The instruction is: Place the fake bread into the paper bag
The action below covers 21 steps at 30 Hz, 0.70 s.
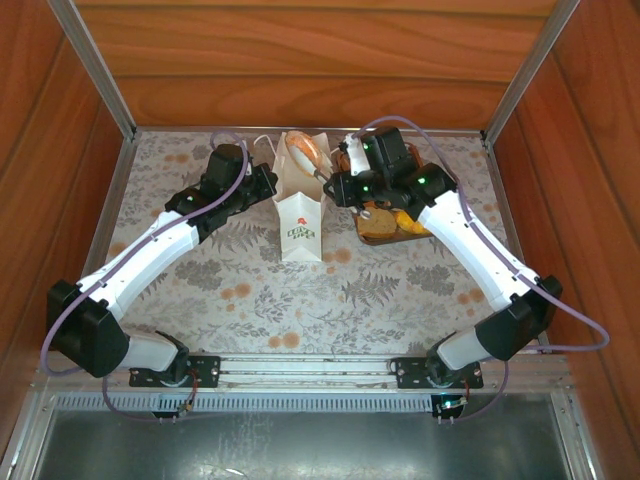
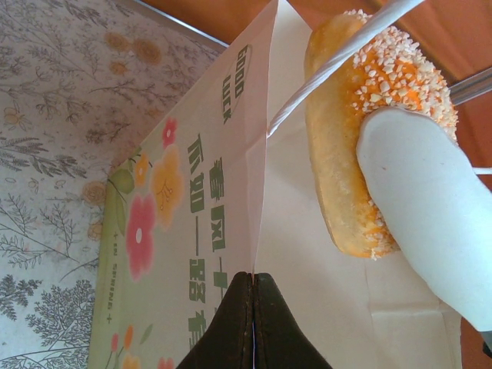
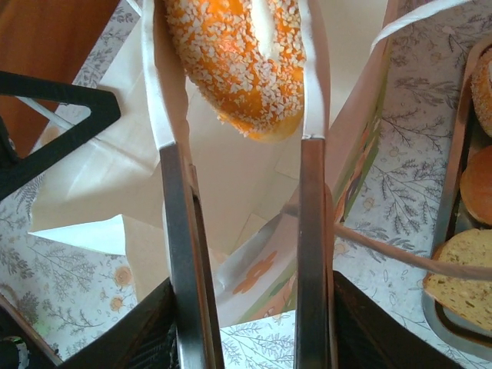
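A: How far along?
B: Midway at best. The right gripper [image 3: 234, 23] is releasing a seeded ring pastry [image 3: 238, 61] over the paper bag [image 1: 300, 235]; it's not yet in.
A: Left gripper [image 2: 253, 280]?
B: Jaws together, pinching the bag's rim. Other breads [image 3: 465, 280] wait on the tray [image 3: 453, 154].

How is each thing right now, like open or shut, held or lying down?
paper bag: standing upright, mouth open.
sprinkled ring: being released by the right fingers at the bag's mouth.
right fingers: opening around the sprinkled ring.
left fingers: shut, pinching the bag's edge.
tray: flat on the table, bread inside.
bread slice: lying in the tray.
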{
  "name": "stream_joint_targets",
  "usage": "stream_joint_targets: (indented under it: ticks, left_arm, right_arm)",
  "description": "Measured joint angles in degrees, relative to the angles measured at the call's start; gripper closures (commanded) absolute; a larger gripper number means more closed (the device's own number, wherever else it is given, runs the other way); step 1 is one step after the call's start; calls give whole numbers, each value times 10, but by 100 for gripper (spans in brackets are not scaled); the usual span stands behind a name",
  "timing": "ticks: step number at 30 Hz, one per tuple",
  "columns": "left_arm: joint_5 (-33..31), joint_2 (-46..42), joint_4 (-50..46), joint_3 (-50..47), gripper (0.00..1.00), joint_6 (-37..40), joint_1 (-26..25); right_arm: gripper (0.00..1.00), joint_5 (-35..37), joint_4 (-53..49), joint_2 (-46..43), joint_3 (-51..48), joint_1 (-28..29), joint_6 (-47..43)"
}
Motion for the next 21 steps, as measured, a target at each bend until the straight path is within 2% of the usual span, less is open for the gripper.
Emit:
stream_joint_targets:
  ticks: [4,21]
  left_arm:
    - [0,0,0,0,100,0,0]
    - [-3,0,4,0,100,0,0]
  right_arm:
    - [45,6,0,6,0,0,-3]
    - [46,12,-4,7,1,0,-5]
